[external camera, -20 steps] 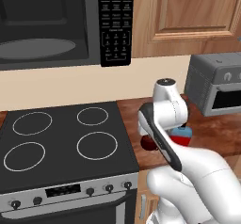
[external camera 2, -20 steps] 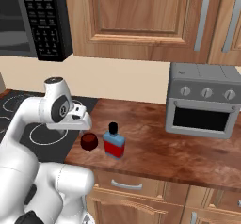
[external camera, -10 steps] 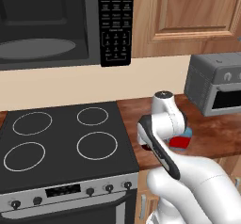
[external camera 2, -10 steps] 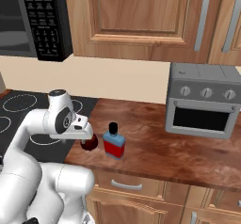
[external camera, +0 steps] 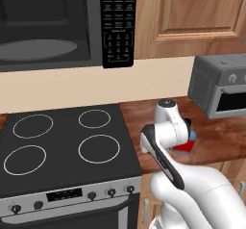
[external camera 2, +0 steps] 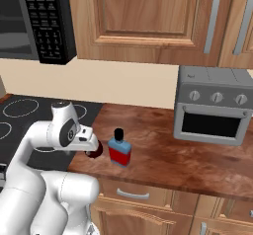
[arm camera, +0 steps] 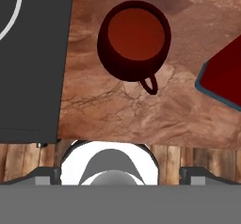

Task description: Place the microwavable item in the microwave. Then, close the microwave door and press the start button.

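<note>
The claw (external camera 2: 93, 141) hangs low over the front part of the brown wooden counter (external camera 2: 197, 155), pointing down. Its fingers show in the hand view, spread wide open with nothing between them. Right under it sits the small dark red round mug with a handle (arm camera: 134, 40), upright and filled with a reddish-brown drink on the counter, handle facing the counter's front edge. Just beside the mug is the blue-and-red boxy container with a black cap (external camera 2: 119, 149), and on the mug's other side is the black glass stovetop with four ring burners (external camera: 67, 146). Up above the stove, the big black microwave (external camera: 57, 23) has its cavity open to view, grey turntable visible. A grey toaster oven (external camera 2: 215, 111) sits well apart along the counter.
</note>
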